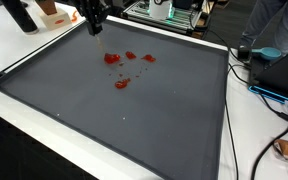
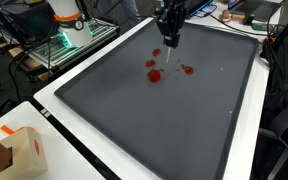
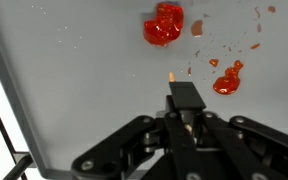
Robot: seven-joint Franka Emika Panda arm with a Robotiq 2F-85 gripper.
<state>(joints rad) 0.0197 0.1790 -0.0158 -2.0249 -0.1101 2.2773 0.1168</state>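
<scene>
A dark grey mat (image 1: pixel 134 125) (image 2: pixel 164 130) lies on a white table, with red blobs (image 1: pixel 112 58) (image 2: pixel 153 75) smeared near its far end. My gripper (image 1: pixel 96 32) (image 2: pixel 171 42) hangs well above the mat, next to those blobs. In the wrist view the gripper (image 3: pixel 184 93) has its black fingers pressed together on what looks like a thin tan stick (image 3: pixel 171 75), whose tip pokes out past them. A large red blob (image 3: pixel 164 25) lies ahead of the tip and a smaller red blob (image 3: pixel 227 80) lies to its right, with tiny red specks between them.
White table border (image 1: pixel 24 110) surrounds the mat. A cardboard box (image 2: pixel 14 150) stands at one corner. Black cables (image 1: pixel 246 90) run along the mat's side by a blue device (image 1: pixel 279 75). Lab equipment (image 2: pixel 69 25) and an orange-white object (image 1: pixel 54 15) stand beyond the far edge.
</scene>
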